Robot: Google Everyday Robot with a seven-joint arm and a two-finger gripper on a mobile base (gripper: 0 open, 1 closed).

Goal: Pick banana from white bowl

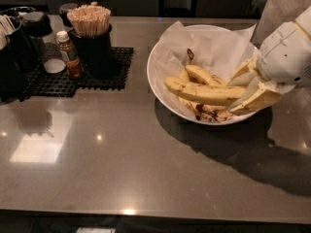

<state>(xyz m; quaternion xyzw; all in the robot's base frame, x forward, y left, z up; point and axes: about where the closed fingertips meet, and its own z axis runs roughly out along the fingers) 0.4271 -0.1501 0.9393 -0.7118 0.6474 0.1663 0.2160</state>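
Observation:
The white bowl (151, 76) with its paper liner (214, 45) stands on the dark counter at the right. The long yellow banana (204, 92) lies low across the bowl, over the shorter bruised bananas (200, 74). My gripper (247, 89) comes in from the right edge, over the bowl's right rim. Its pale fingers (257, 100) are shut on the long banana's right end. The banana's left tip points toward the bowl's left wall. Whether it rests on the other bananas I cannot tell.
A black mat (112, 76) at the back left holds a black cup of wooden sticks (90, 23), a small sauce bottle (68, 55) and dark containers (19, 47). A white wrapped shape (286, 4) stands behind the bowl at the far right.

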